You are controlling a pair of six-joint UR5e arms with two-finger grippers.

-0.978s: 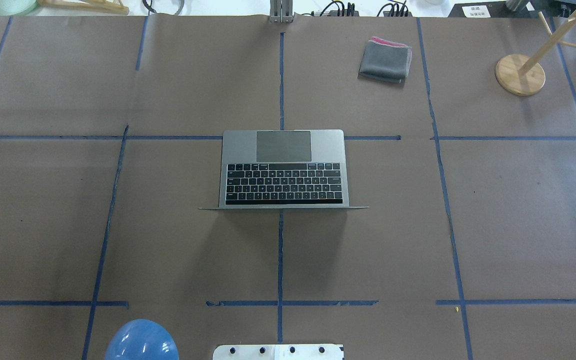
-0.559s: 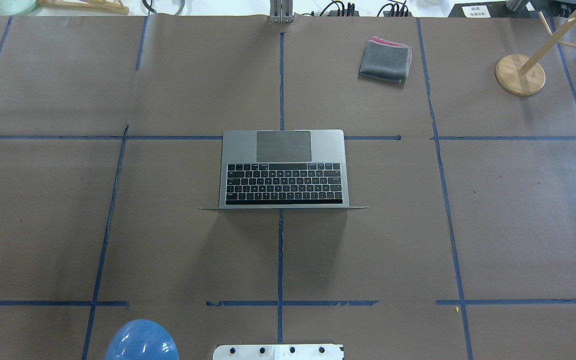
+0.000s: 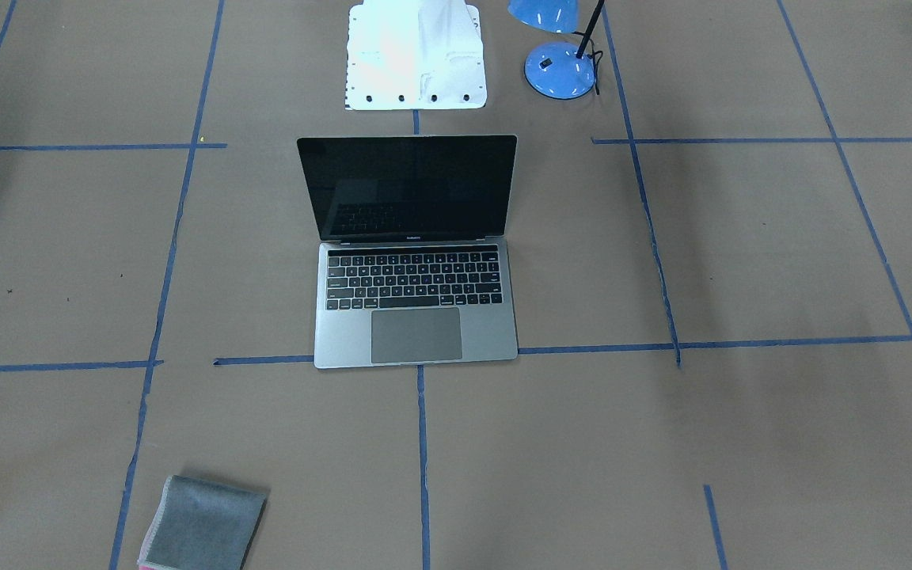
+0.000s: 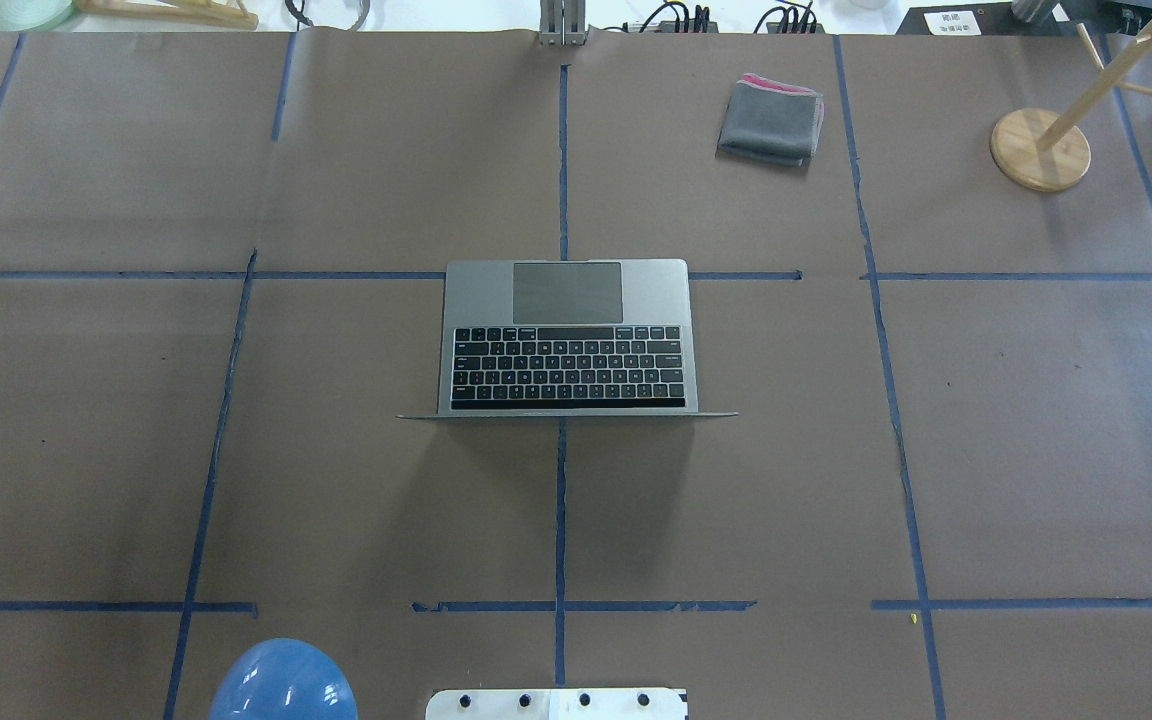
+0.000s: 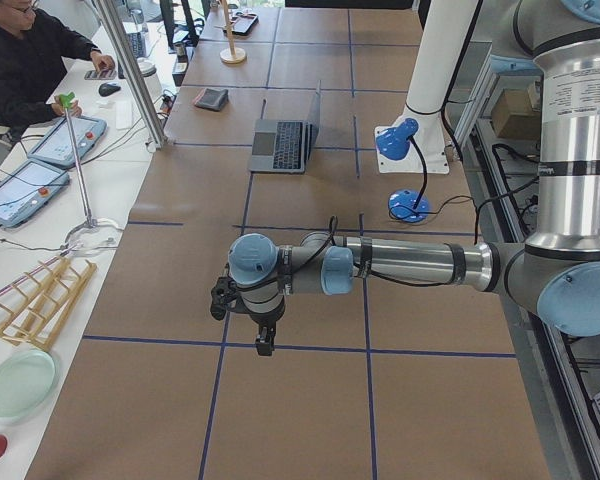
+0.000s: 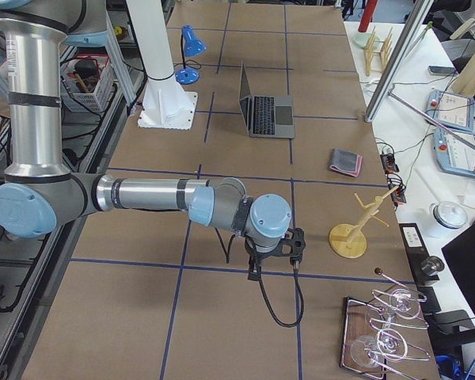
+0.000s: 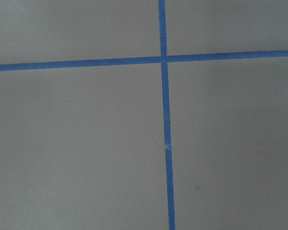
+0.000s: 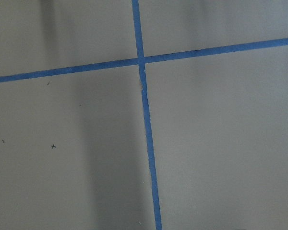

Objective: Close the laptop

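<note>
The laptop [image 4: 568, 340] stands open at the middle of the table, lid upright, black screen facing away from the robot; it also shows in the front view [image 3: 415, 261] and both side views [image 5: 285, 140] [image 6: 265, 111]. My left gripper [image 5: 265, 345] hangs over bare table far to the laptop's left. My right gripper [image 6: 253, 273] hangs over bare table far to its right. Both show only in the side views, so I cannot tell whether they are open or shut. The wrist views show only brown paper and blue tape.
A folded grey cloth [image 4: 771, 120] lies far right of the laptop. A wooden stand [image 4: 1039, 148] is at the far right. A blue lamp [image 3: 559, 67] and the white robot base [image 3: 415, 55] sit behind the laptop's lid.
</note>
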